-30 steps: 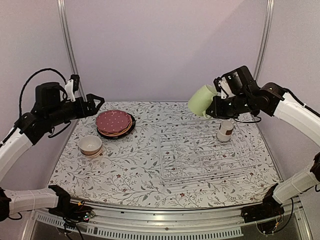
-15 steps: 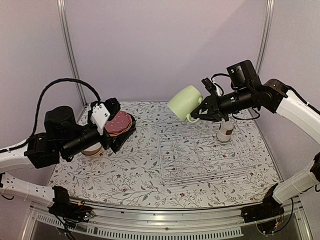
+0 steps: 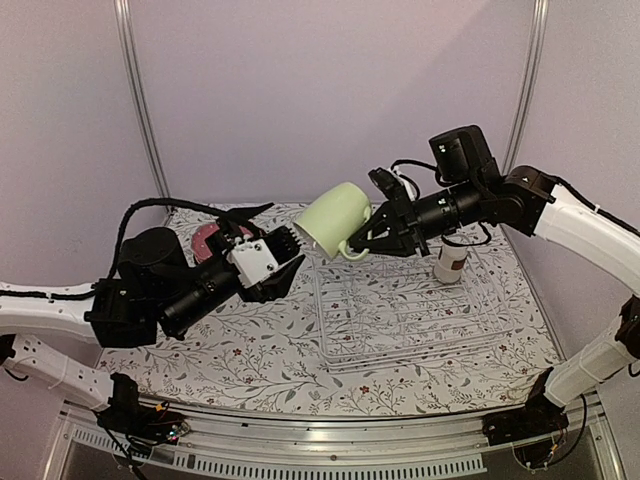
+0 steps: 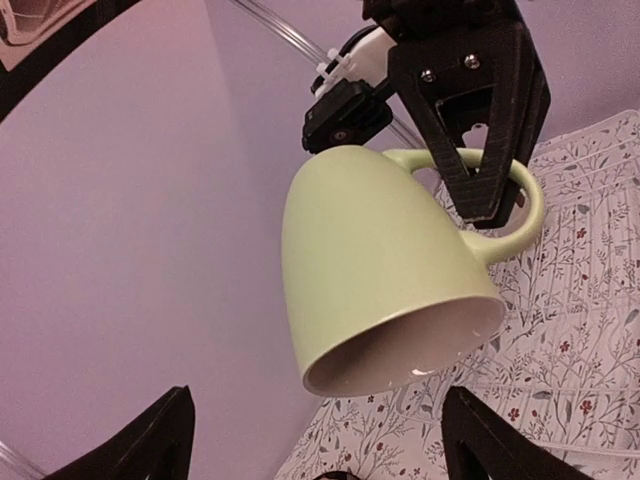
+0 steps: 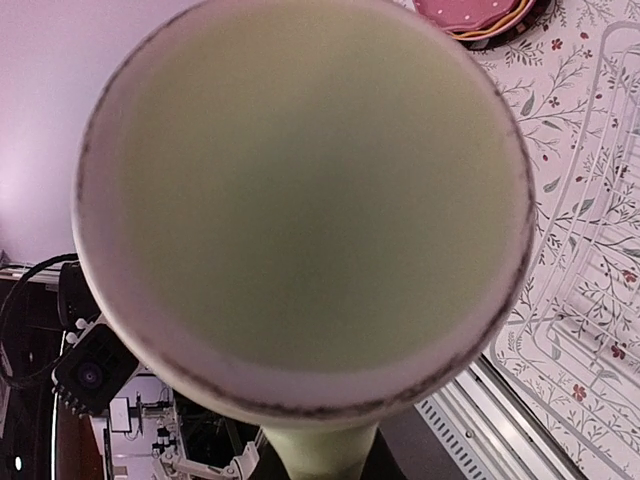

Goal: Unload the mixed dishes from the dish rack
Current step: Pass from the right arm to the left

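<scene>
The green cup hung in the air over the near-left corner of the rack, clear of the wires and of the table. The right gripper was clamped on its handle, one finger through the loop and one outside it. The cup was tipped. In the left wrist view its mouth faced down and toward the left gripper, its base pointed up and away, and the handle stuck out on the side of the right arm.

The left gripper was spread wide, with nothing between its fingers. It sat just to the left of the cup, aimed level at it, near but apart. Only the right arm touched the cup. The left arm was the nearer free one.

This looked like a handover. If so, the left gripper would need to travel forward along its own pointing line. It would close on the body or rim, on the side away from the handle.

By count there was one green cup, one rack and one small cup, which stood upright in the rack's far right part. There was also one stack of plates on the table to the left, half hidden by the left arm. I could not count the plates in that stack. No bowl showed.
</scene>
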